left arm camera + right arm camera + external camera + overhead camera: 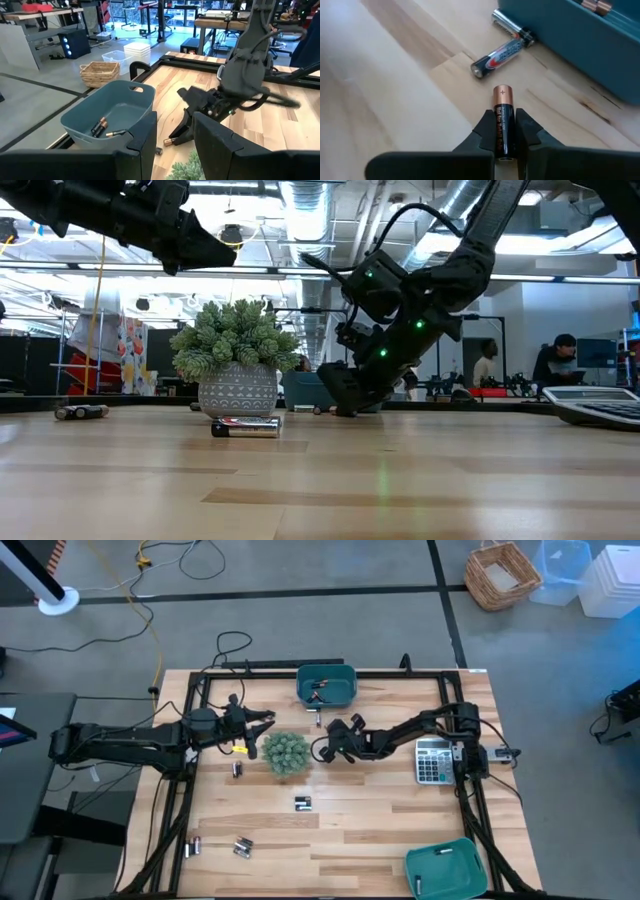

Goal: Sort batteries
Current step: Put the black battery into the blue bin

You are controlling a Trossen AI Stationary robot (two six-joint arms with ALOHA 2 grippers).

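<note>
Wooden planks make up the table (pixel 380 820), framed by a dark rail along its left, far and right edges. At the middle of the far edge sits a teal bin (pixel 327 683) with a few batteries inside; a second bin (pixel 447 868) sits at the near right corner with a cell or two in it. A calculator (pixel 432 760) lies by the right rail, and a plant (pixel 285 752) stands just left of centre.

The right gripper (pixel 506 131) is low over the wood, right of the plant and just short of the far bin, its jaws clamped on a black, copper-tipped battery (pixel 502 120). Two loose cells (pixel 505 42) lie on the wood just ahead of it, one touching the bin wall. Open planks spread to its near side.

The left gripper (pixel 172 132) hangs above the table just left of the plant, jaws apart and holding nothing, pointed toward the far bin.

Other batteries lie scattered: two (pixel 237 769) near the plant's left, a pair (pixel 303 803) at centre, and two groups (pixel 242 847) toward the near left edge, well apart from both arms.
</note>
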